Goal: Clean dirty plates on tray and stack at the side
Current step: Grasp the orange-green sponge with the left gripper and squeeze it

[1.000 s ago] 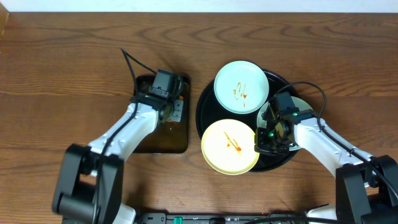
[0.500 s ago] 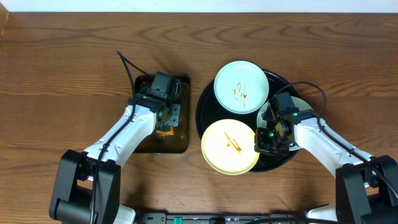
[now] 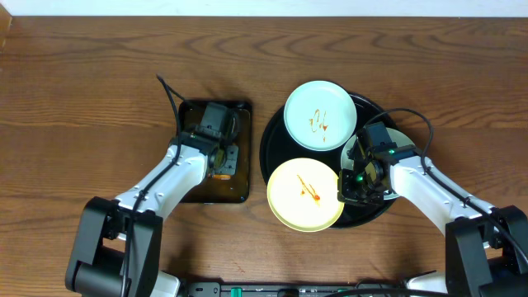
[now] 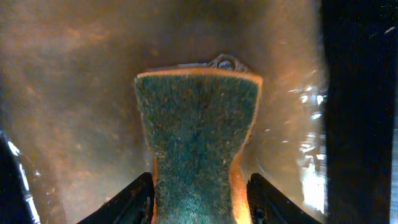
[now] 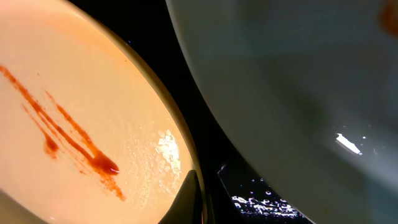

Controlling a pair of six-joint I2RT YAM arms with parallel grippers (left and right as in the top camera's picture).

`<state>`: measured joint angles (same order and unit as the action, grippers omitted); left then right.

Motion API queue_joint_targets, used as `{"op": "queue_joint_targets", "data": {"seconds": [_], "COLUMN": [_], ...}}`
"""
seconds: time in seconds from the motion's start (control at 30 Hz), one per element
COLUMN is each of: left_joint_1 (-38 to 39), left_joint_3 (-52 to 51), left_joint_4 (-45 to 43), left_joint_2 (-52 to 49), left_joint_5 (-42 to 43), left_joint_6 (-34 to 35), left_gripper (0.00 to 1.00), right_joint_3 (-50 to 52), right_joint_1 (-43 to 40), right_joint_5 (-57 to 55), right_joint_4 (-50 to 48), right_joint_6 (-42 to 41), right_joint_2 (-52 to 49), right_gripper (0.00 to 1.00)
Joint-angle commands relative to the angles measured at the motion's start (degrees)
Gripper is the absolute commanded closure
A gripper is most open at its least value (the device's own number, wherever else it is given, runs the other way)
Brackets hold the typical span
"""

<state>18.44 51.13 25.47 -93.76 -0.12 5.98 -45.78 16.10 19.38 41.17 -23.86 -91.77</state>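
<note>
Right now the left gripper is straddling the sponge in the small dark tray, jaws part-way apart; I cannot tell whether they are pinching it. The sponge's long axis is running toward 12 o'clock in the wrist view. The right gripper, closed, is sitting at the 3 o'clock rim of the sauce-streaked yellow plate. That plate is lying at 3 o'clock from the sponge, overhanging the black tray below a mint plate.
</note>
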Motion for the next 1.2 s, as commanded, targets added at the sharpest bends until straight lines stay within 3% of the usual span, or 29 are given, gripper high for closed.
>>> {"op": "queue_joint_targets", "data": {"seconds": [0.0, 0.03, 0.17, 0.43, 0.8, 1.17], "left_joint_1": [-0.04, -0.04, -0.02, -0.04, -0.02, 0.04], "left_joint_3": [-2.12, -2.34, -2.60, -2.27, -1.49, -1.97], "left_joint_4": [-2.12, -2.60, -3.93, -4.83, -7.28, -7.39], "left_joint_2": [-0.61, -0.61, -0.61, 0.00, 8.76, 6.29], "left_joint_5": [-0.83, -0.81, -0.79, -0.72, 4.13, 4.17], "left_joint_6": [-0.07, -0.07, -0.04, 0.17, 4.24, 9.35], "left_gripper": [0.51, 0.55, 0.92, 0.93, 0.93, 0.93], "right_joint_3": [-0.28, -0.28, -0.28, -0.28, -0.28, -0.28], "right_joint_1": [0.50, 0.50, 0.50, 0.50, 0.48, 0.50], "right_joint_5": [-0.90, -0.90, -0.90, -0.90, -0.94, -0.92], "right_joint_4": [0.37, 0.37, 0.39, 0.42, 0.31, 0.42], "right_joint_6": [0.09, 0.11, 0.09, 0.11, 0.11, 0.11], "right_joint_2": [-0.28, -0.28, -0.28, -0.28, -0.28, -0.28], "right_gripper": [0.99, 0.99, 0.99, 0.99, 0.99, 0.99]}}
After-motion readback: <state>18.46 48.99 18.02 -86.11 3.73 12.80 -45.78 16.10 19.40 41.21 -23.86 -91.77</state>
